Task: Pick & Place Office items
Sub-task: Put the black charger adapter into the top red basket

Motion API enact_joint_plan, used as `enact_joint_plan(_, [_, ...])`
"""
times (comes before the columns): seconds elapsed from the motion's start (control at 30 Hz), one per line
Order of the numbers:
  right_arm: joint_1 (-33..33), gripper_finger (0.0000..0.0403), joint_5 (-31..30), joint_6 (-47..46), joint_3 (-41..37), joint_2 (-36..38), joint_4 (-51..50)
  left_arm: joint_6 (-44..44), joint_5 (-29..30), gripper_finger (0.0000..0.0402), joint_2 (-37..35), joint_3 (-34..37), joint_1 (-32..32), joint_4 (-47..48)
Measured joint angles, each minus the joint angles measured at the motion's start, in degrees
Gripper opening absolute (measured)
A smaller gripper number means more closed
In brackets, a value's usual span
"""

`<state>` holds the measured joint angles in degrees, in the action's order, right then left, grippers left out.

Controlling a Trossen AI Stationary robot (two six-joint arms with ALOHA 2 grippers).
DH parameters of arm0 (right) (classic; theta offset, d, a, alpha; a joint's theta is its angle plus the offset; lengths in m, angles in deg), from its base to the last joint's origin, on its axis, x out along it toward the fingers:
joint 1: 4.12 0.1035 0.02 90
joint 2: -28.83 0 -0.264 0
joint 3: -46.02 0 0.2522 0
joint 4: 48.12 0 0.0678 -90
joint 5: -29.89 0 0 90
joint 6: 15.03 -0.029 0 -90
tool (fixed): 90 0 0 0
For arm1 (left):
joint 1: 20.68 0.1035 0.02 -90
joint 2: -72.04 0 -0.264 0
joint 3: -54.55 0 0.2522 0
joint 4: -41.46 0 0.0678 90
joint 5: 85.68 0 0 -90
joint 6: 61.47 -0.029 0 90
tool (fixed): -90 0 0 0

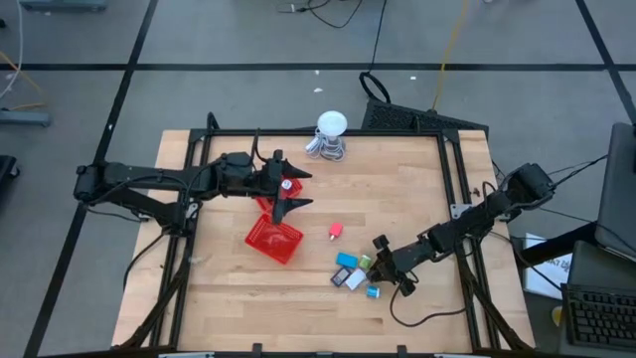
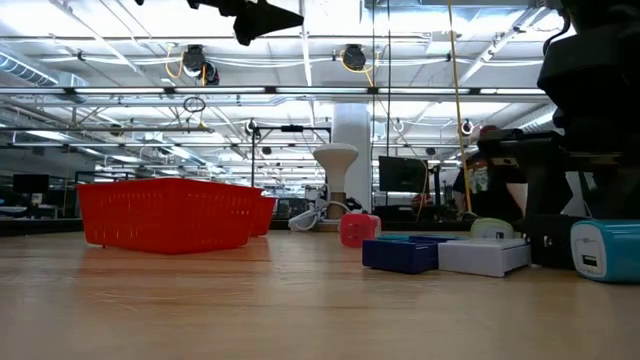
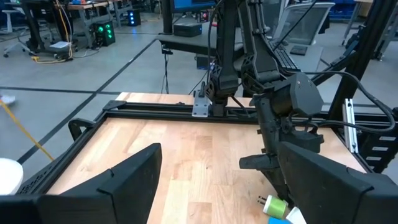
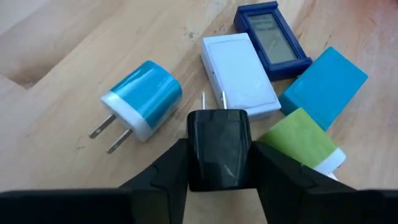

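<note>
My right gripper (image 4: 219, 163) pinches a black plug (image 4: 219, 148) on the wood table (image 1: 417, 189), amid the blue plug (image 4: 142, 98), white box (image 4: 239, 74), green piece (image 4: 298, 140) and pink piece (image 1: 336, 232). Farther left, my left gripper (image 1: 296, 191) hangs open above two red baskets (image 1: 272, 239). Beyond lies grey floor (image 1: 229, 89).

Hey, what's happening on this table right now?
The right pincer has closed on a black plug among a cluster of small chargers lying on the wooden table, with a blue-and-white plug just beside it. The left pincer hangs open above the red baskets, holding nothing.
</note>
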<state>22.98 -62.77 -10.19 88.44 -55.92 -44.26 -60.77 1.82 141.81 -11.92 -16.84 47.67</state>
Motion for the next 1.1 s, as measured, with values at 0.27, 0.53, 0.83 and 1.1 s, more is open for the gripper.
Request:
enact_joint_plan(0.27, [-0.16,0.0137,-0.51,-3.47,0.01,2.58,-4.26,2.68,0.0,0.0327,0.0,0.0,0.0,-0.02])
enact_joint_plan(0.53, [-0.14,0.0137,-9.54,-3.54,-0.02,16.03,-11.19,4.67,0.02,0.0308,0.0,0.0,0.0,-0.02])
enact_joint_plan(0.83, [-4.28,0.0137,-29.86,13.72,-0.02,24.79,-6.93,8.55,0.11,0.0305,1.68,0.0,-0.07,-2.44])
enact_joint_plan(1.1, [-12.15,0.0137,-31.9,31.6,-0.02,20.89,11.12,11.02,0.09,0.0305,5.84,-0.02,-0.07,-8.82])
